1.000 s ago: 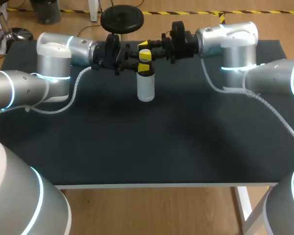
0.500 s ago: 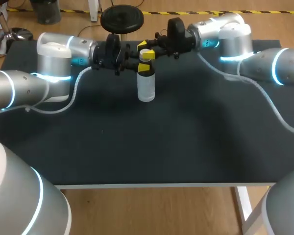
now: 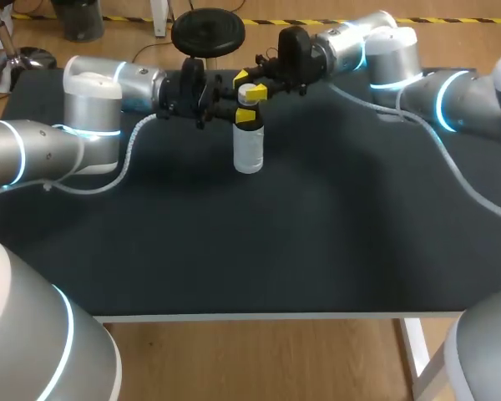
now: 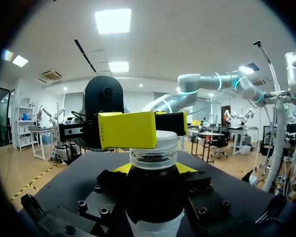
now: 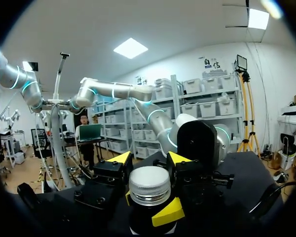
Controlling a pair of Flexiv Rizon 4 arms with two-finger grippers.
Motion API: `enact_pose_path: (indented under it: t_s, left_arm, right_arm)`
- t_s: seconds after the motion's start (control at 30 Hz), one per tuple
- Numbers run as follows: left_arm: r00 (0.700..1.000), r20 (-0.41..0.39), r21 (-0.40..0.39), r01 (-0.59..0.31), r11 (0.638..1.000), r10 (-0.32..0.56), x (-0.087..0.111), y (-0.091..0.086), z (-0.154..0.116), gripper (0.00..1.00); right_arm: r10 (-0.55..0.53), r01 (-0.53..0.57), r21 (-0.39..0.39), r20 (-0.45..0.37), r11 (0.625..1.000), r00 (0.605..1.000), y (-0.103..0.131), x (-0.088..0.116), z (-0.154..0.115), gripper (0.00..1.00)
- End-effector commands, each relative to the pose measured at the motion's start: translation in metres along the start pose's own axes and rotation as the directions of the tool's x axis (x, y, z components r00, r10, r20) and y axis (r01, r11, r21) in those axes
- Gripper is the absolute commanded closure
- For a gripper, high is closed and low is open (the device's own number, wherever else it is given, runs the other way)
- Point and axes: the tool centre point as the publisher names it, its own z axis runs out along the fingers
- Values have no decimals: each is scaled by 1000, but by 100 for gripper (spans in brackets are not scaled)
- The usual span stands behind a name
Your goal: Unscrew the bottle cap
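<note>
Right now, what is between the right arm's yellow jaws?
The silver cap of the bottle, gripped from two sides; the right wrist view shows it best.

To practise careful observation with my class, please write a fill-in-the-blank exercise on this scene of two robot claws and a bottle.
1. The bottle stands ___ on the black table.
2. The left claw holds the bottle below its top, while the right claw is shut on its silver ___.
3. Both claws have fingertips coloured ___.

Missing words: upright; cap; yellow.
</note>
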Motion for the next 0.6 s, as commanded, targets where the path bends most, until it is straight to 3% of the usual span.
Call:
enact_pose_path:
  t_s: [0.03, 0.2, 0.3, 0.6]
  left_arm:
    - [1000, -1, -1, 0, 1000, 0, -2, -2, 0, 100]
    - [1000, -1, -1, 0, 1000, 0, -2, -2, 0, 100]
    - [1000, -1, -1, 0, 1000, 0, -2, -2, 0, 100]
    - [1000, -1, -1, 0, 1000, 0, -2, -2, 0, 100]
  right_arm:
    - [12, -11, 4, -569, 1000, 822, -2, -6, -1, 100]
    - [17, -22, 0, -626, 1000, 780, -2, -3, 1, 100]
    - [19, -24, 1, -634, 1000, 774, -2, -3, 1, 100]
    - [-30, 18, -26, -578, 999, 816, 9, -7, -4, 100]
